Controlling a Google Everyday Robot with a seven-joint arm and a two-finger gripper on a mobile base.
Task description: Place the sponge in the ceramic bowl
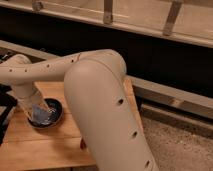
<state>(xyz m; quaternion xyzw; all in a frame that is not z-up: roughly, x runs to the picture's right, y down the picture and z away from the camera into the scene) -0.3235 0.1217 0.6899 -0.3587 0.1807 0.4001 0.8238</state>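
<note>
Over dark glossy ceramic bowl [56, 107] | gripper [36, 111], grip cannot tell | pale-blue sponge [44, 116] in bowl

The big cream arm [100, 105] swept across the foreground, elbow up, reaching left over the wooden table [45, 147]. Down at its end, the gripper [39, 112] sat right over the ceramic bowl [56, 107], near the table's left side. And there was the sponge [44, 117], blue, at the gripper's tip, within the bowl's rim. Speckled floor [182, 145] lay to the right.
</note>
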